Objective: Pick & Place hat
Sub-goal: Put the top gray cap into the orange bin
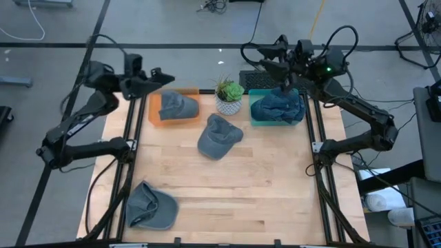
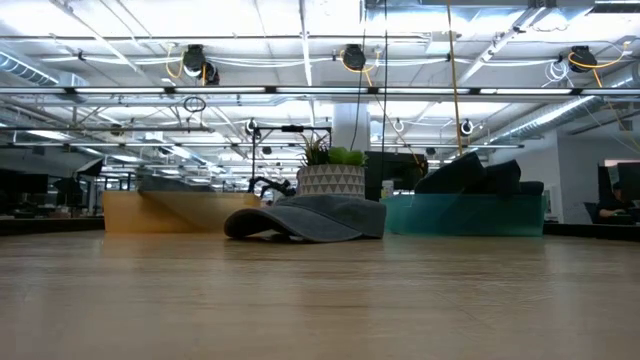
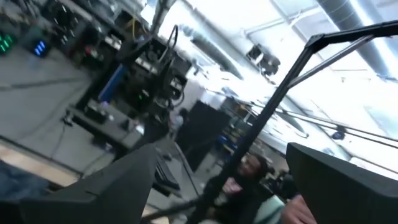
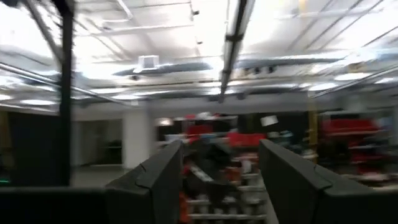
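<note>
Your left gripper (image 1: 167, 80) is released, empty; the table-centre hat (image 1: 218, 136) is soft, light: pinch its stiffer brim.

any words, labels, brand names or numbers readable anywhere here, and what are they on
None can be read.
Grey fabric caps: no logo or lettering shows.
White patterned plant pot: a woven pattern only, no text.
Orange bin and teal bin: no labels visible.
Red shelving in the room behind: any signs are too blurred to read.
</note>
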Robot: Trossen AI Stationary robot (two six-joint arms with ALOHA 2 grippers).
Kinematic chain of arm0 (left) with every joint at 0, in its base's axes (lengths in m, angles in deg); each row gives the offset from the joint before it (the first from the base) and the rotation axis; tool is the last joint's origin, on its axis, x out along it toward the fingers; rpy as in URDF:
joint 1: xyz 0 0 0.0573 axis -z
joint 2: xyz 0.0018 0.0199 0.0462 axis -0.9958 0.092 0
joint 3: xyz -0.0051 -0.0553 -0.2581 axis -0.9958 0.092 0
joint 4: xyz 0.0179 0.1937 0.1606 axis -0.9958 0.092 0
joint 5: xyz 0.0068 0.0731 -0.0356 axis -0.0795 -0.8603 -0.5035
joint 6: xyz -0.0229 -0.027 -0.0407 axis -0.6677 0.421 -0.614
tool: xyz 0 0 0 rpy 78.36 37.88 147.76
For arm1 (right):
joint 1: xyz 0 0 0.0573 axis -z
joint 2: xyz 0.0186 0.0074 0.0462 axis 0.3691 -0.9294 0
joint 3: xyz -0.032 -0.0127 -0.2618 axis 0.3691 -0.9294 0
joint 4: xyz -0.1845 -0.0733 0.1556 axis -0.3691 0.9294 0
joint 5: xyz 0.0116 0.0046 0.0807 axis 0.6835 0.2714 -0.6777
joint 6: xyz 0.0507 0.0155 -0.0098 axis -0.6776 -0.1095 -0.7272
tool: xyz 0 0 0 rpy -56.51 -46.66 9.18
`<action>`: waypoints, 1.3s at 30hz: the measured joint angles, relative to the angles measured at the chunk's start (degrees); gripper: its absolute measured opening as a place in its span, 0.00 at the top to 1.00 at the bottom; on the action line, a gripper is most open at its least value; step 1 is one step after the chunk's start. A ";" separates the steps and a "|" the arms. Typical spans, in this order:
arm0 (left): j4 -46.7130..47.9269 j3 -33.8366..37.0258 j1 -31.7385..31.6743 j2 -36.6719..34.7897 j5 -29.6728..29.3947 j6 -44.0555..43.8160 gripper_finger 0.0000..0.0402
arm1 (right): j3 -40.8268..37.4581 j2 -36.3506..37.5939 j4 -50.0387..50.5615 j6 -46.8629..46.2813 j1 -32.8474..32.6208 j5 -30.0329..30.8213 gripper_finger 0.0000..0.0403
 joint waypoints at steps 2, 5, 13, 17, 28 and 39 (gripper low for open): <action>2.30 0.00 0.73 -2.26 -2.44 2.13 0.09 | 0.00 1.07 2.77 4.19 -0.74 3.68 0.51; 7.13 -0.02 2.21 -5.25 -7.18 7.83 0.09 | 0.00 2.64 8.41 9.64 -1.85 11.44 0.51; 19.56 -0.02 9.31 -8.86 -21.21 21.26 0.09 | 0.00 6.26 22.76 19.93 -6.60 32.66 0.51; 25.29 -0.02 14.82 -8.55 -27.14 25.23 0.09 | 0.00 7.85 29.43 21.13 -9.75 43.70 0.51; 36.43 -0.02 28.13 -8.36 -46.46 33.78 0.09 | 0.00 8.30 35.18 24.14 -12.26 43.56 0.51; 39.31 -0.06 39.02 -6.39 -57.43 33.78 0.09 | 0.00 8.23 34.55 25.32 -12.26 43.69 0.48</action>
